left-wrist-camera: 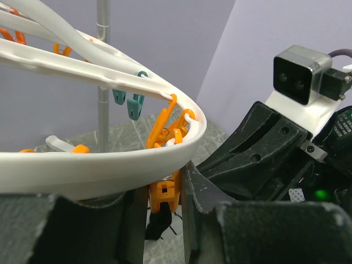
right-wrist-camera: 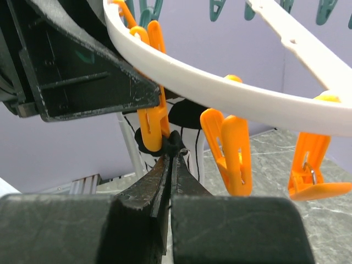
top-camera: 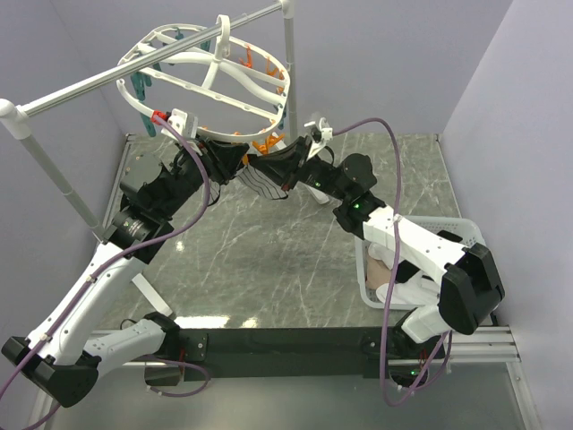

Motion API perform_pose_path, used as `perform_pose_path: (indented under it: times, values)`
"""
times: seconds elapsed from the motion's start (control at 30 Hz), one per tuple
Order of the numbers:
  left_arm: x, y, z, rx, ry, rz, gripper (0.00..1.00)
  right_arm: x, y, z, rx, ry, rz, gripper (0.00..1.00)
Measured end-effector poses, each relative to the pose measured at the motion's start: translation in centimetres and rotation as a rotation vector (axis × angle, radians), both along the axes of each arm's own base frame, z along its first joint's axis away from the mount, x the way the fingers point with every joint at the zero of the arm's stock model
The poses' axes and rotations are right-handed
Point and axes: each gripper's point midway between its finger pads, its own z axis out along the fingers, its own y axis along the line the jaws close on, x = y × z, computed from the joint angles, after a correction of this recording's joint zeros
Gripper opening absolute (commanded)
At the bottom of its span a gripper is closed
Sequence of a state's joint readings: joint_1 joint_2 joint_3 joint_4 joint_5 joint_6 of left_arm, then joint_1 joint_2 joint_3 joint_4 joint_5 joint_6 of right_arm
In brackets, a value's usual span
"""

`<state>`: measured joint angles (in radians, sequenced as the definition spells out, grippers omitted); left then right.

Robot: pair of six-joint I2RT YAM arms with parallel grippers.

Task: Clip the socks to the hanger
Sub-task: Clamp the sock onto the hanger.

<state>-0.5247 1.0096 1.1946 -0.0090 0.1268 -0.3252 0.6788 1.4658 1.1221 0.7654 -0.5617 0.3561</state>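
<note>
Striped black-and-white fabric sock [top-camera: 262, 184] hanging limp, likely light; right gripper [right-wrist-camera: 171, 153] pinching dark cuff [right-wrist-camera: 176, 143], sensible hold; left gripper [left-wrist-camera: 163, 187] clenching orange plastic clip [left-wrist-camera: 165, 201].

The left arm [top-camera: 98, 296] and right arm [top-camera: 421, 251] share one build: white link shells joined by chunky black housings, rising from a black rail [top-camera: 286, 340] at the near edge. A purple cable [top-camera: 385, 120] trails along each. The left claw [left-wrist-camera: 165, 217] and right claw [right-wrist-camera: 170, 165] are matte black and coarse-grained. A grey two-lens camera [left-wrist-camera: 301, 74] rides a white bracket [left-wrist-camera: 291, 113] behind the right one.
</note>
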Motion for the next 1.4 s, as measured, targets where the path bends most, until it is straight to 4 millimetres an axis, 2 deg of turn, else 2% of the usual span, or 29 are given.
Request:
perform_pose_path:
  times: [0.73,1.03,1.17,1.2,1.3,1.4]
  values:
    - [0.05,0.50,-0.56,0.037,-0.012,0.017,0.26,0.78,-0.61,0.41,0.040,0.082,0.014,0.00]
    - [0.09,0.58,-0.53,0.042,-0.017,0.019,0.27,0.50,-0.53,0.89,0.061,0.091,0.039,0.00]
    - [0.12,0.60,-0.53,0.044,-0.019,0.020,0.37,0.54,-0.28,0.72,0.065,0.103,0.054,0.00]
    - [0.14,0.64,-0.55,0.045,-0.020,0.022,0.44,0.57,-0.22,0.61,0.064,0.109,0.057,0.00]
    - [0.16,0.70,-0.81,0.048,-0.016,0.024,0.54,0.60,-0.12,0.38,0.061,0.117,0.061,0.00]
    - [0.07,0.76,-0.75,0.045,-0.018,0.024,0.58,0.52,-0.09,0.35,0.059,0.117,0.066,0.00]
